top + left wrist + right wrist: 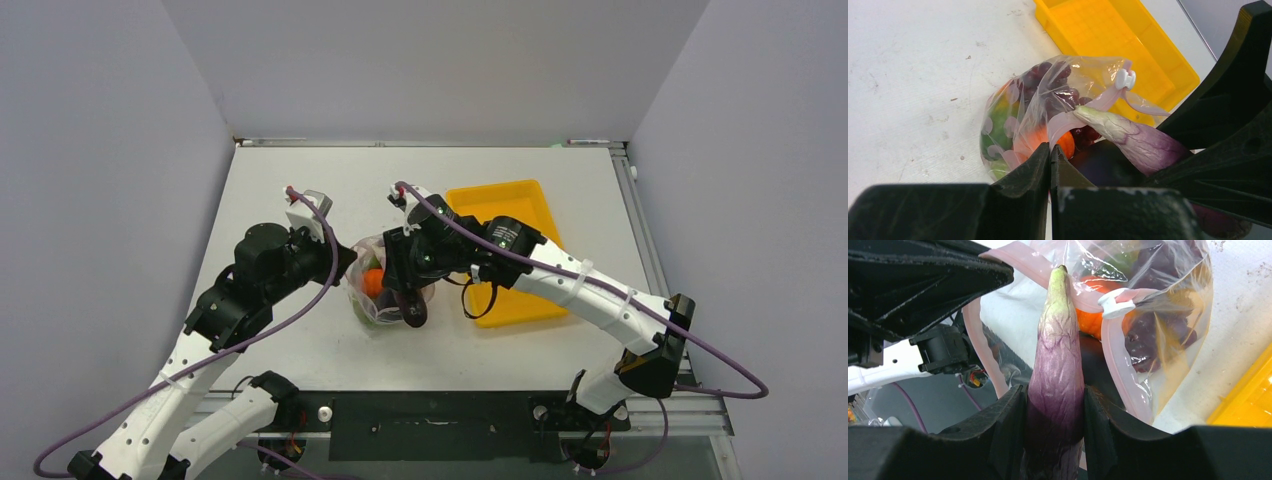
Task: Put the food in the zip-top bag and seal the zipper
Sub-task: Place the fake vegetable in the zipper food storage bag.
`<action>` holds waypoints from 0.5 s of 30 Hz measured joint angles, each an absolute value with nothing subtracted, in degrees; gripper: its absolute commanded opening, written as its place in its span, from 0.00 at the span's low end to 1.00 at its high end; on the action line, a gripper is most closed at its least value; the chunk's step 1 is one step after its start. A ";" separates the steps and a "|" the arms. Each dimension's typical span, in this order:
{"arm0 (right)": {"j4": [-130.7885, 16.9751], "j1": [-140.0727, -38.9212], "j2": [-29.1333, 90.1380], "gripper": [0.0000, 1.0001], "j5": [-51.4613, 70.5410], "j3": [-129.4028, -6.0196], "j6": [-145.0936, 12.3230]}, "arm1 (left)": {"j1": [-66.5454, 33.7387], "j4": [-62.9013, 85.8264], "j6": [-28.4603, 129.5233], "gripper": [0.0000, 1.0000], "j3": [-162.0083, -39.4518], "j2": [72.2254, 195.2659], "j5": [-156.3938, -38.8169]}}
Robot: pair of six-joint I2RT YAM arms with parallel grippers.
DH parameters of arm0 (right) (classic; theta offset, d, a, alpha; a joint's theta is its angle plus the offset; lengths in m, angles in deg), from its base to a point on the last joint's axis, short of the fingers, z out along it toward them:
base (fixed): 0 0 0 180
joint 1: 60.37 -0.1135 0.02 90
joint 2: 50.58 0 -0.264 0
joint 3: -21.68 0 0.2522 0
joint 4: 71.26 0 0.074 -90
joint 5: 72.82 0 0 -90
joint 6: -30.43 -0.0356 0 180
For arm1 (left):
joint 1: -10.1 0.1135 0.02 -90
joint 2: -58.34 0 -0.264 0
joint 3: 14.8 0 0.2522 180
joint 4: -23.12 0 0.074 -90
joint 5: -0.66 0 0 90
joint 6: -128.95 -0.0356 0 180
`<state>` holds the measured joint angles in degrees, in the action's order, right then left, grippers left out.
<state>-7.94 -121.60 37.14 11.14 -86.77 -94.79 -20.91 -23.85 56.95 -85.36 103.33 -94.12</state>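
No word, label, brand or number can be read in any of the views. The only marking is a print of pale pink dots on the clear bag (1013, 120), which forms no letters or signs. The yellow tray (1108, 35) is plain.
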 measured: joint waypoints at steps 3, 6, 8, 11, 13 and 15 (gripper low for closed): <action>-7.72 -121.60 36.34 0.05 10.55 -86.53 -94.75 | -20.91 -23.83 56.95 0.00 -85.36 103.35 -94.12; -7.61 -121.62 35.40 0.05 9.87 -86.53 -94.51 | -20.91 -23.85 56.95 0.00 -85.36 103.35 -94.12; -7.42 -121.71 34.81 0.05 9.37 -86.51 -94.29 | -20.91 -23.83 56.95 0.00 -85.36 103.38 -94.12; -7.02 -121.97 33.71 0.05 8.91 -86.23 -94.09 | -20.91 -23.83 56.95 0.00 -85.36 103.46 -94.12; -6.39 -122.02 33.23 0.05 8.69 -86.23 -93.81 | -20.91 -23.83 56.95 0.00 -85.36 103.51 -94.12; -5.95 -122.17 33.12 0.05 8.47 -86.23 -93.61 | -20.91 -23.83 56.95 0.00 -85.36 103.57 -94.12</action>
